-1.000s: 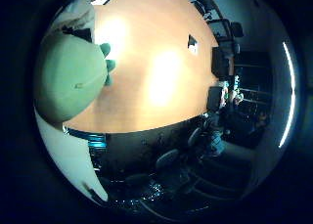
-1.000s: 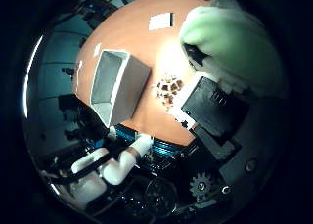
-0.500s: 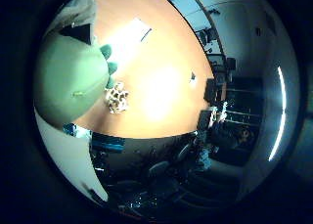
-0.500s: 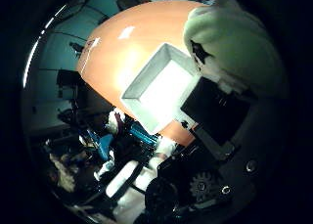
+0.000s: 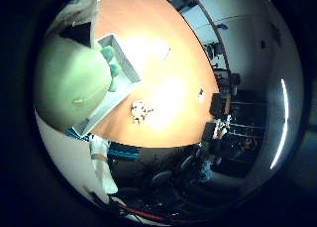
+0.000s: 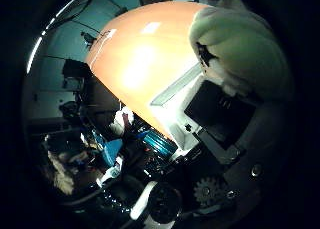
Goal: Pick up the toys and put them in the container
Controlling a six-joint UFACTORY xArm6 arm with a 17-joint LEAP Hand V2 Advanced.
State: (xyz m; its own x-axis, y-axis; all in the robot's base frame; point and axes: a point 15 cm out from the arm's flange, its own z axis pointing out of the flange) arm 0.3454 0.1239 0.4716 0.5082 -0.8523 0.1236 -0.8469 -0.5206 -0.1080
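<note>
A pale green soft toy (image 5: 72, 80) sits close against the palm and fills one side of the little finger side palm view. It also shows in the thumb side palm view (image 6: 240, 44), pressed against black parts of my hand (image 6: 215, 114), which is shut on it. The white open container (image 5: 116, 56) stands on the orange table (image 5: 183, 63) right beside and under the held toy. A small brown and white toy (image 5: 142, 110) lies on the table a short way from the container.
The table's edge (image 6: 125, 99) runs near the container, with the floor and room clutter beyond it. Small flat items (image 5: 164, 51) lie on the table farther off. Dark chairs and desks (image 5: 220, 106) stand past the table's far side.
The whole picture has swung, so the hand moved with the green toy still in it. The container, first away from the palm, now lies just under it.
</note>
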